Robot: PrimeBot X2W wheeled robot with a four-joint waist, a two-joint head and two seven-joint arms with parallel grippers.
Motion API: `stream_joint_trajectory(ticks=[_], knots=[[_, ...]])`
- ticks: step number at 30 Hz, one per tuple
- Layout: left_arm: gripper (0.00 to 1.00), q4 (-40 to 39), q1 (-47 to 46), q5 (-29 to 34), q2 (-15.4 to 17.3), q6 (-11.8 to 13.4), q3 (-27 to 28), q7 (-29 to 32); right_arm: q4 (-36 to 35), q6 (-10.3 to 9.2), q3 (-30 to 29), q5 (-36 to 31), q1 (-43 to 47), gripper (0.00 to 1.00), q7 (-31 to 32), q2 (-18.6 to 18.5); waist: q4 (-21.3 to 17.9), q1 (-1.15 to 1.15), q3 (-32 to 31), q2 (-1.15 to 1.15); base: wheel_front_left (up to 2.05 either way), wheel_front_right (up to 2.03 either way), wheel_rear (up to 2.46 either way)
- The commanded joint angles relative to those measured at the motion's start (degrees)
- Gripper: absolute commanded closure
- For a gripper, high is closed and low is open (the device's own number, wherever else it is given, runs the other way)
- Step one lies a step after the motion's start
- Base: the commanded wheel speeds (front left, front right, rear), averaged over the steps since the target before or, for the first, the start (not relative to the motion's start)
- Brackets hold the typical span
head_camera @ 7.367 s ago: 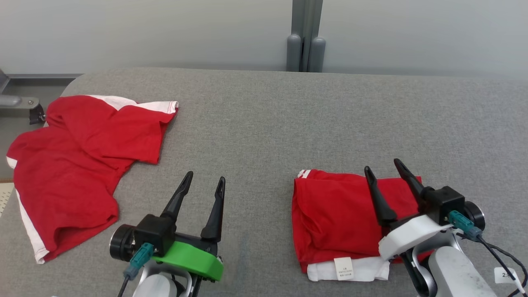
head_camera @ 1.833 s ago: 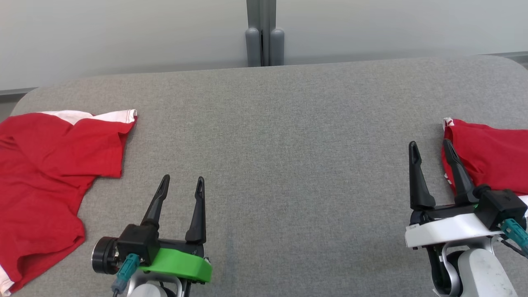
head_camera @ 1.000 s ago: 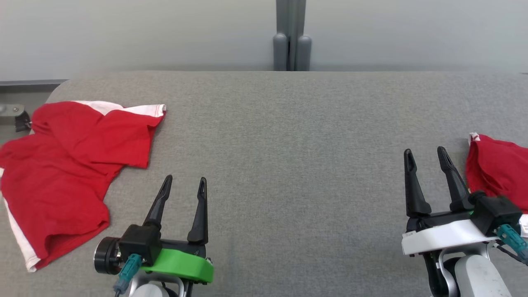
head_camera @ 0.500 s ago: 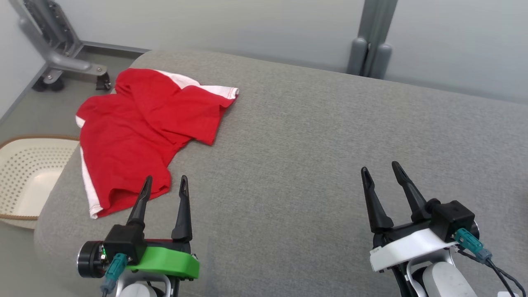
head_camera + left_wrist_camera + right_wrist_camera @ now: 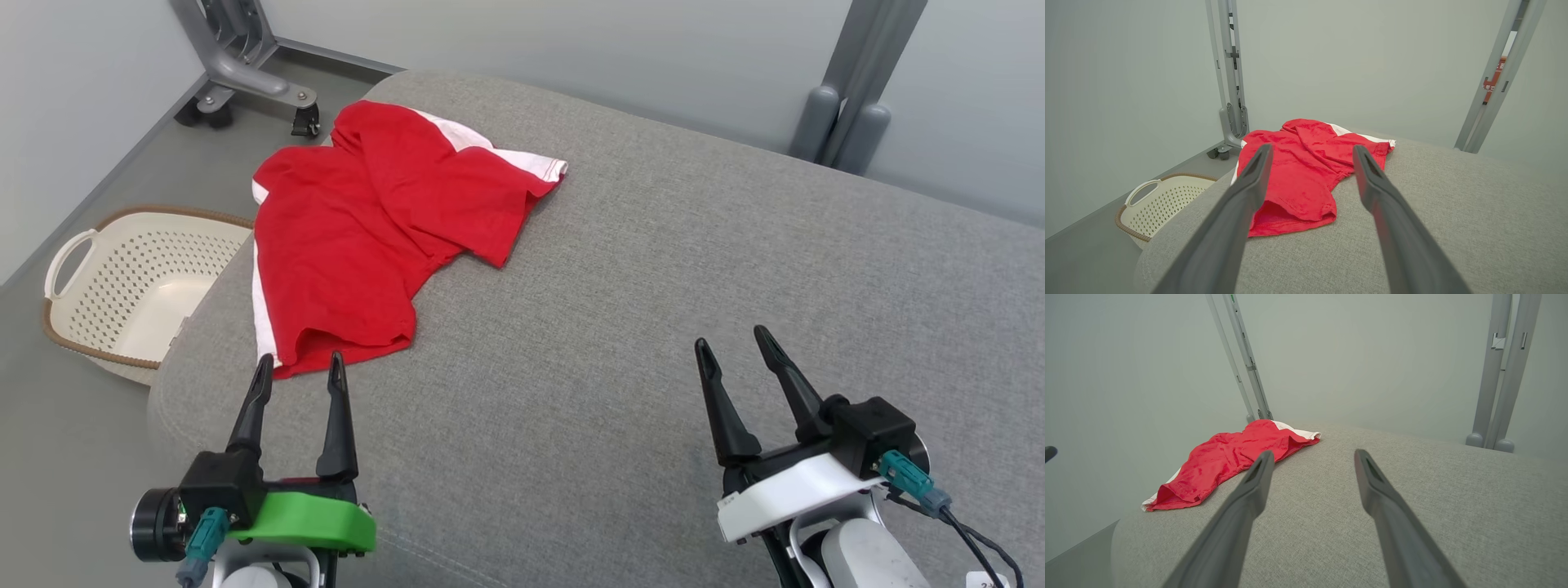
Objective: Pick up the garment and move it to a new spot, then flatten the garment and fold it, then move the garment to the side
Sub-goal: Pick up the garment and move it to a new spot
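Head view: crumpled red, white-trimmed cloth garment (image 5: pixel 367 237) lies at the left end of the grey fabric bench (image 5: pixel 653 286); left hand (image 5: pixel 300 367) and right hand (image 5: pixel 732 343) gape empty (pinch the near hem first, probably).

Plain walls (image 5: pixel 73 106) and a wheeled metal frame (image 5: pixel 238 72) suggest a lab.

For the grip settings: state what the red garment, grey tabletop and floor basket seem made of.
Red garment: soft matte knit, likely cotton; it creases and lies limp.
Grey tabletop: matte woven-looking fabric cover; rounded edges suggest padding.
Basket: probably cream plastic, with moulded perforated walls; brown rim unclear.
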Motion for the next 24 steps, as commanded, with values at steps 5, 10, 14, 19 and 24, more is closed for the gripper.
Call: stream_joint_trajectory(ticks=[5, 10, 14, 19, 24], knots=[[0.00, 0.17, 0.31, -0.65, 0.05, 0.48, -0.33, 0.00, 0.20, -0.09, -0.45, -0.45, -0.12, 0.00, -0.16, -0.19, 0.34, 0.00, 0.26, 0.00, 0.00, 0.00, 0.00], [0.00, -0.12, -0.81, -0.86, 0.05, 0.71, 1.18, 0.00, -0.39, -0.09, -0.45, -1.19, -1.27, 0.00, -0.16, -0.21, -0.89, 0.00, 1.87, 0.00, 0.00, 0.00, 0.00], [0.00, 0.50, -3.00, -0.92, 0.06, 0.46, 3.96, 0.00, -1.96, -0.09, -1.74, -2.36, -2.84, 0.00, -0.16, -0.20, -2.67, 0.00, 4.68, 0.00, 0.00, 0.00, 0.00], [0.00, 5.38, -7.39, 1.26, 1.15, -1.35, 7.26, 0.01, -4.02, -0.09, -4.14, -5.14, -4.66, 0.00, -0.16, -1.14, -4.70, 0.00, 8.35, 0.00, 0.00, 0.00, 0.00], [0.00, 16.86, -14.53, 1.44, 3.81, -2.29, 8.99, 0.06, -7.18, -0.09, -6.78, -7.24, -6.35, 0.00, 0.27, -2.17, -6.76, 0.00, 12.23, 0.00, 0.00, 0.00, 0.00]])
